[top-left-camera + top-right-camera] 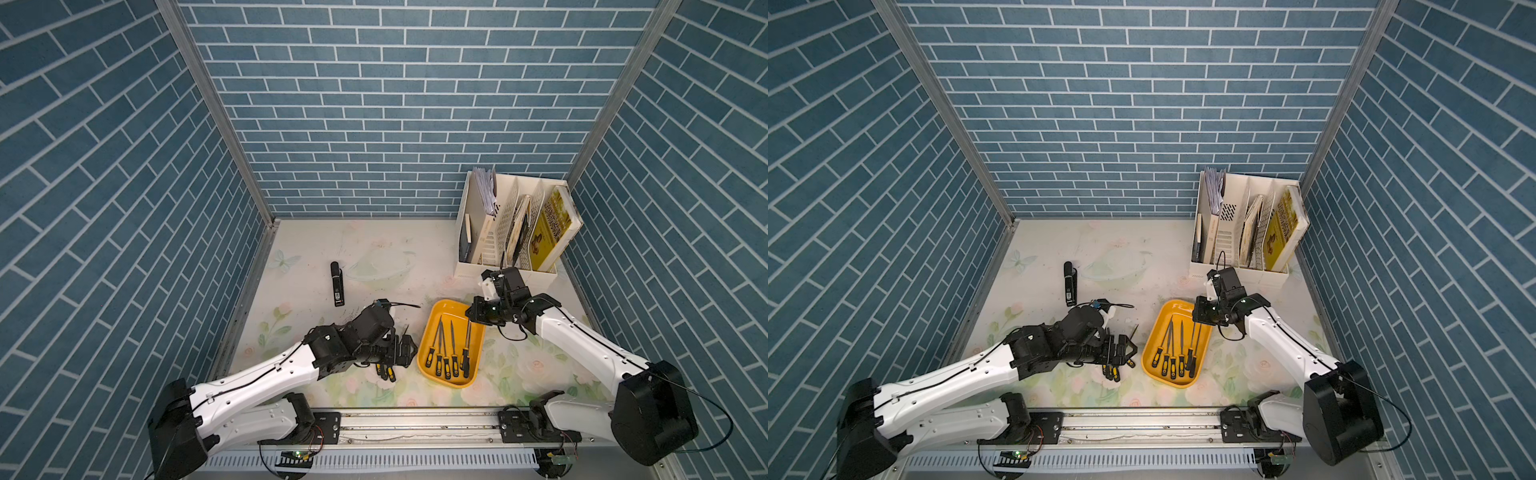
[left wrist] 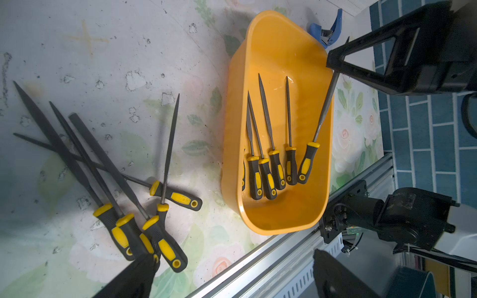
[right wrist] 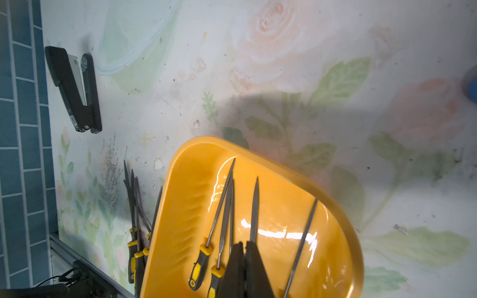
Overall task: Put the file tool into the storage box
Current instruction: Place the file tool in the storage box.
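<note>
- Rail (image 1: 415,428) lies nearest; left arm (image 1: 257,374) reaches low and rightward.
- Left gripper (image 1: 409,352), spread wide and empty, hovers over loose files (image 2: 124,180), left of the box (image 1: 446,309).
- Box holds five files (image 2: 273,154); right gripper (image 1: 471,319), closed on a file's blade, hangs over its far end.
- Likely step: next pickup, which calls for singling one handle from the crossed pile.

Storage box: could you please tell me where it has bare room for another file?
Bare: the storage box strip nearest the loose files, and the far end beyond the boxed files. Crowded: the near end, where their handles bunch; the right claw overhangs one far corner.
</note>
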`<state>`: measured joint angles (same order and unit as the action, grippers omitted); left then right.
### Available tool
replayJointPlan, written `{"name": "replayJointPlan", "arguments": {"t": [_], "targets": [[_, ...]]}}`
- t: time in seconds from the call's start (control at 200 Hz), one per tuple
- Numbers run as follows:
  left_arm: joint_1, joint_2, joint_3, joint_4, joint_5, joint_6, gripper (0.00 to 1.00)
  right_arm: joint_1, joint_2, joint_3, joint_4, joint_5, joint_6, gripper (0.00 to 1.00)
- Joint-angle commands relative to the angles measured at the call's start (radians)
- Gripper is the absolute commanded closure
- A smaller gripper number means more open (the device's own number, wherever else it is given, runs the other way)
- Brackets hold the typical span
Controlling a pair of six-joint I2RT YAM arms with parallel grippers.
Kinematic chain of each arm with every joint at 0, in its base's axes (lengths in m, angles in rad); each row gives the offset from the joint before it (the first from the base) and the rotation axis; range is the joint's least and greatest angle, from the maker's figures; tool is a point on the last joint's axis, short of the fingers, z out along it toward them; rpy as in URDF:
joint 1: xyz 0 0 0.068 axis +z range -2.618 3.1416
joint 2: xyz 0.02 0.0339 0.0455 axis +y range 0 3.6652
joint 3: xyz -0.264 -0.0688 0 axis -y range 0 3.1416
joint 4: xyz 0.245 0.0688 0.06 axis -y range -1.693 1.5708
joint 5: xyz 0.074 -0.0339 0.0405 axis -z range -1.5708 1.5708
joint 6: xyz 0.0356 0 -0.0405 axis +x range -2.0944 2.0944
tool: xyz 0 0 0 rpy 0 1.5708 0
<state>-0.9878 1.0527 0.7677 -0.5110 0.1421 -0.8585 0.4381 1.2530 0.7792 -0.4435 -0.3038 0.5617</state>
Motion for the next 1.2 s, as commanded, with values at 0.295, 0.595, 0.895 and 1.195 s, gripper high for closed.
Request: {"name": "replayJointPlan", "arguments": {"t": [0.295, 0.595, 0.895, 1.195], "targets": [[0.006, -0.006, -0.007, -0.021, -0.029, -0.002, 0.00, 0.017, 0.019, -0.082, 0.066, 0.034, 0.017, 1.00], [0.013, -0.013, -0.008, -0.033, -0.037, -0.001, 0.00, 0.056, 0.034, -0.132, 0.132, 0.030, 0.073, 1.00], [0.018, -0.032, -0.010, -0.054, -0.047, -0.002, 0.00, 0.058, 0.027, -0.147, 0.117, 0.052, 0.087, 1.00], [0.023, -0.042, -0.013, -0.061, -0.049, -0.004, 0.00, 0.058, 0.017, -0.174, 0.128, 0.051, 0.108, 0.88]]}}
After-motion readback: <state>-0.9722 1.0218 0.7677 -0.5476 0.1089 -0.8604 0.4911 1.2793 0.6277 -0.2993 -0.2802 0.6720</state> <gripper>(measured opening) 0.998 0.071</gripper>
